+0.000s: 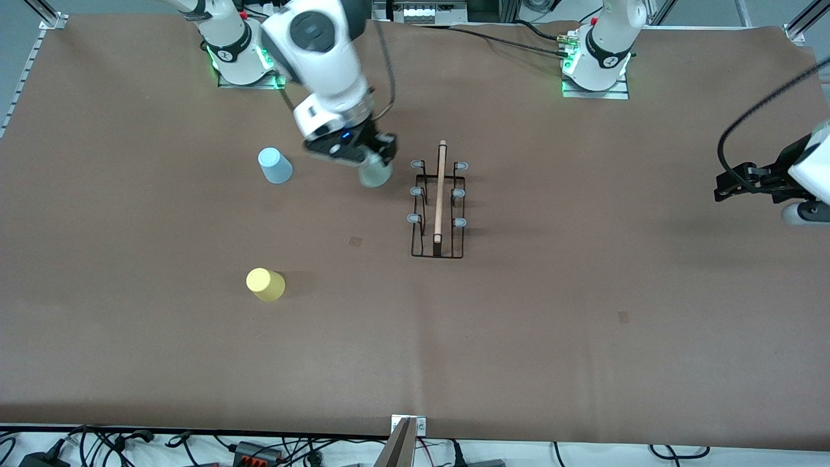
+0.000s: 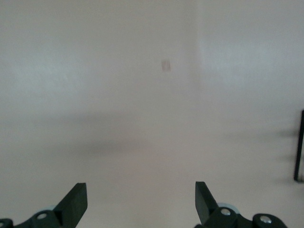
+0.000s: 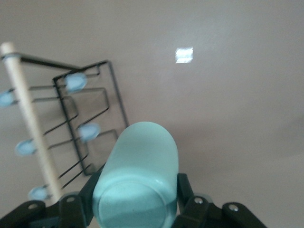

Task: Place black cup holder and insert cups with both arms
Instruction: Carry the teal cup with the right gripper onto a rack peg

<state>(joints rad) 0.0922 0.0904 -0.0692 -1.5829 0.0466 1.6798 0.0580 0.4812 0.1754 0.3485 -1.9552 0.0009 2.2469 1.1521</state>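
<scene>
Nearest the front camera stands the yellow cup (image 1: 265, 284), mouth down on the brown table (image 1: 583, 337), toward the right arm's end. From it, the black cup holder (image 1: 438, 202) sits at about two o'clock in the front view, upright at mid-table, its light wooden rod (image 1: 440, 192) running along the top and its pale-blue-tipped pegs (image 1: 413, 218) ranged three to each side; no cup hangs on any peg.

Farther from the camera than the yellow cup, at its twelve o'clock, the light blue cup (image 1: 275, 165) also stands mouth down.

Between that cup and the holder hangs the right gripper (image 1: 375, 170), up in the air over bare table, its fingers (image 3: 186, 190) clamped on the mint green cup (image 3: 137, 180). The cup is carried tilted, its closed base toward the wrist camera. From this gripper the holder lies at roughly three to four o'clock in the front view, near but not touching; in the right wrist view the rack (image 3: 71, 128) shows just past the cup.

At the left arm's end of the table the left gripper (image 2: 141, 202) waits over bare table, fingers spread wide apart with nothing between them, well apart from the holder, which lies at its nine o'clock in the front view.
</scene>
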